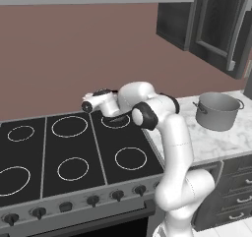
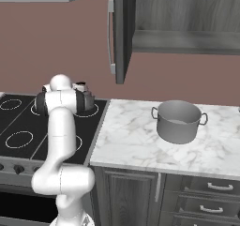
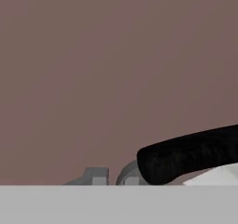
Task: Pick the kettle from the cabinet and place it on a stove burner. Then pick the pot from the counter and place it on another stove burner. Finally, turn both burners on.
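The kettle (image 2: 82,90) sits on the back-right burner (image 1: 116,121) of the black cooktop (image 1: 29,155), largely hidden behind the arm. The gripper (image 1: 88,104) hovers at the kettle's black handle (image 3: 190,158); whether it grips or has let go cannot be told. The pot (image 1: 217,111) stands on the marble surface (image 1: 216,140), at three o'clock from the cooktop, under the open cabinet (image 2: 183,18).

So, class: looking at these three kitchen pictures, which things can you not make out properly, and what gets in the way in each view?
- Kettle: right base view, mostly behind the arm; left base view, hidden behind the arm's wrist.
- Gripper: hand view, fingertips lost at the bottom edge, so open or shut is unclear; the black handle runs off the right edge.
- Cabinet inside: right base view, cut by the top edge.
- Pot contents: too shallow an angle.
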Controlling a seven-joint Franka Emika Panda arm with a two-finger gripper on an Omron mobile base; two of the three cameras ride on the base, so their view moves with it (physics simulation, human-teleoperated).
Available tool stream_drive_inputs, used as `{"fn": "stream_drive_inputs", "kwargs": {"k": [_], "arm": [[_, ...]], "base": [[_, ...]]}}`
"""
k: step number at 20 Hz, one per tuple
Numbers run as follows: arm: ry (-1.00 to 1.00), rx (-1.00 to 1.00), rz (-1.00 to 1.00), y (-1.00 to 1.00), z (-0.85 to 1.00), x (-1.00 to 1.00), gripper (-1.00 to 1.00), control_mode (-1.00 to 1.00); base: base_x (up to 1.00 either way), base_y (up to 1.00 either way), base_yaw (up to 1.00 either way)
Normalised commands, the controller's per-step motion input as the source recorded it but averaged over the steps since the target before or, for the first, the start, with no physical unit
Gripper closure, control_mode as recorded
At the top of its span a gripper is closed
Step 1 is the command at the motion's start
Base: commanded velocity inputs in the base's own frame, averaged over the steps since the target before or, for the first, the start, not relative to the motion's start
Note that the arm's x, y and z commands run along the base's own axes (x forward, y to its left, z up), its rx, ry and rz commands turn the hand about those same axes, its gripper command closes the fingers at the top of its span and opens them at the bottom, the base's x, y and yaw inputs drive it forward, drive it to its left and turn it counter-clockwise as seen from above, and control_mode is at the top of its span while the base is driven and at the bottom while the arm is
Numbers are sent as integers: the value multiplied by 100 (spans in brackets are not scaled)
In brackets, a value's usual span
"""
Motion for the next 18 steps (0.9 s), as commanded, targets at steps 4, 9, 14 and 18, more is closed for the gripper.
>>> {"fn": "stream_drive_inputs", "kwargs": {"k": [4,9,14,18], "arm": [[-1,1,0,0,-12,0,-100,-100],[-3,0,0,1,-14,-1,-100,-100],[-6,0,0,2,-18,-20,-100,-100],[-6,0,0,8,-22,-19,-100,-100]], "base": [[0,0,0],[0,0,0],[0,0,0],[0,0,0]]}}
